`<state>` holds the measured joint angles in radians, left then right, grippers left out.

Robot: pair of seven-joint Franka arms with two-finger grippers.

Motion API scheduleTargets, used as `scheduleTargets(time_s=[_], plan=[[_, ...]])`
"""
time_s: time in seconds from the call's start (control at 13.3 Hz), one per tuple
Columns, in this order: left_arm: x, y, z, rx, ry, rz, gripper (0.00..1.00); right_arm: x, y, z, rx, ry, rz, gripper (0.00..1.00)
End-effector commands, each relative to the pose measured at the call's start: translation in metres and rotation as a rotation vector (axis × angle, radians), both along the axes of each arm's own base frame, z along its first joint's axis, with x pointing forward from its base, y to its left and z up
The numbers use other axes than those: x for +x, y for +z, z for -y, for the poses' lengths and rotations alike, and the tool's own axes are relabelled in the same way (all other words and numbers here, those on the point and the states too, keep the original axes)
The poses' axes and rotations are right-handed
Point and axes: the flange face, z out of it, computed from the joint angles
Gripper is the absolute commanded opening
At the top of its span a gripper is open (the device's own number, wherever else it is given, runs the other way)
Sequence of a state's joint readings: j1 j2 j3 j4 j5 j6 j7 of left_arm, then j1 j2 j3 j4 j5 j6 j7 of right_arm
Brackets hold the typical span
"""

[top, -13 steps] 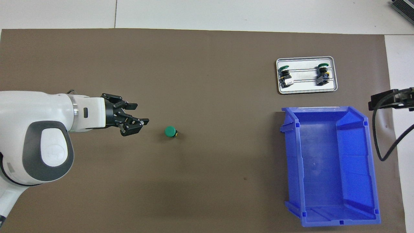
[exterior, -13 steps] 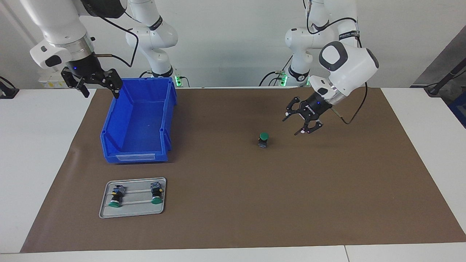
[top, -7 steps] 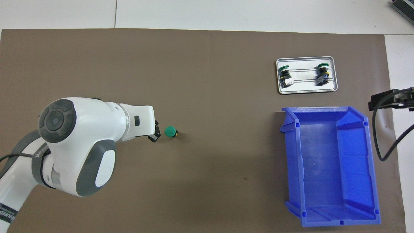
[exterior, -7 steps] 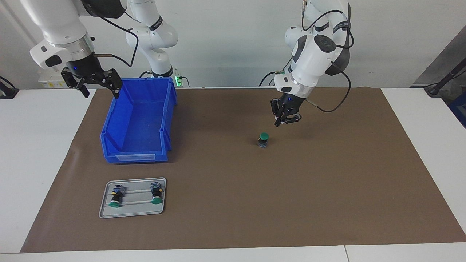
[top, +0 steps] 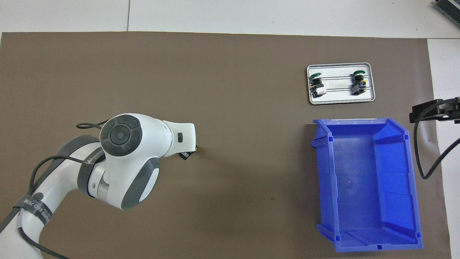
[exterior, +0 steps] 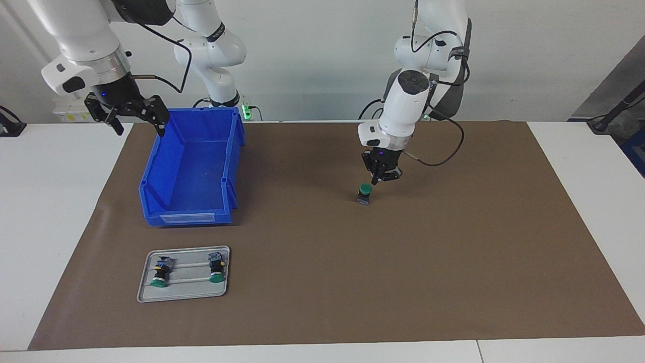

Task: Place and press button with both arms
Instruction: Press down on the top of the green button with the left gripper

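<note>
- Where the facing view looks across the brown mat [exterior: 453,262], the green-capped button [exterior: 364,193] stands upright near its middle, and the left gripper [exterior: 375,181], fingertips pressed together, hangs just above the cap's edge; whether they touch is unclear.
- The right gripper [exterior: 135,125], jaws spread, waits over the blue bin's [exterior: 187,218] rim.
- From overhead, the left arm's wrist [top: 179,138] covers the button.

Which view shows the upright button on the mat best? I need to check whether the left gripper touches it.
The facing view: the button stands in plain sight under the shut left gripper, whose tips sit at its green cap. In the overhead view the left arm covers it almost wholly.
</note>
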<state>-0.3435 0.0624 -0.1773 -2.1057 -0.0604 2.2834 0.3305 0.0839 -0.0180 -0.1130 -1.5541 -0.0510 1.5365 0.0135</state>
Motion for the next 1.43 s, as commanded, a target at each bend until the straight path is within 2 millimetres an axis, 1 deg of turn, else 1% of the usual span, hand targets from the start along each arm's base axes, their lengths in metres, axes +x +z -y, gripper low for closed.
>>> scheduleTargets(time_s=[0.0, 0.15, 0.3, 0.53, 0.68, 0.75, 0.83, 0.91, 0.98, 1.06, 1.13, 1.36], plan=[[-0.005, -0.019, 0.014, 0.02, -0.017, 0.007, 0.0, -0.008, 0.001, 0.0, 0.009, -0.006, 0.003, 1.0], [-0.003, -0.034, 0.02, 0.026, -0.029, 0.02, 0.0, -0.008, 0.001, 0.0, 0.009, -0.006, 0.003, 1.0], [-0.005, -0.044, 0.019, 0.043, -0.033, 0.008, 0.0, -0.008, 0.001, 0.0, 0.009, -0.006, 0.003, 1.0], [-0.009, -0.051, 0.016, 0.058, -0.041, -0.001, 0.0, -0.008, 0.001, 0.0, 0.009, -0.006, 0.003, 1.0], [-0.005, -0.044, 0.017, 0.058, -0.037, -0.003, 0.0, -0.008, 0.001, 0.0, 0.009, -0.006, 0.003, 1.0], [-0.002, -0.034, 0.018, 0.05, -0.028, 0.013, 0.0, -0.008, 0.001, 0.0, 0.009, -0.006, 0.003, 1.0], [0.001, -0.02, 0.016, 0.042, -0.017, 0.031, 0.0, -0.008, 0.001, 0.0, 0.009, -0.006, 0.003, 1.0], [0.002, 0.001, 0.014, 0.037, -0.012, 0.049, 0.0, -0.008, 0.001, 0.0, 0.009, -0.006, 0.003, 1.0], [0.006, 0.017, 0.012, 0.038, -0.005, 0.051, 0.5, -0.008, 0.001, 0.0, 0.009, -0.006, 0.003, 1.0], [0.01, 0.022, 0.008, 0.041, 0.004, 0.048, 0.99, -0.008, 0.001, 0.0, 0.009, -0.006, 0.003, 1.0], [0.012, 0.029, 0.002, 0.038, 0.015, 0.057, 1.0, -0.008, 0.001, 0.0, 0.009, -0.006, 0.003, 1.0], [0.021, 0.042, -0.034, 0.058, 0.073, 0.036, 1.0, -0.008, 0.001, 0.0, 0.009, -0.006, 0.003, 1.0]])
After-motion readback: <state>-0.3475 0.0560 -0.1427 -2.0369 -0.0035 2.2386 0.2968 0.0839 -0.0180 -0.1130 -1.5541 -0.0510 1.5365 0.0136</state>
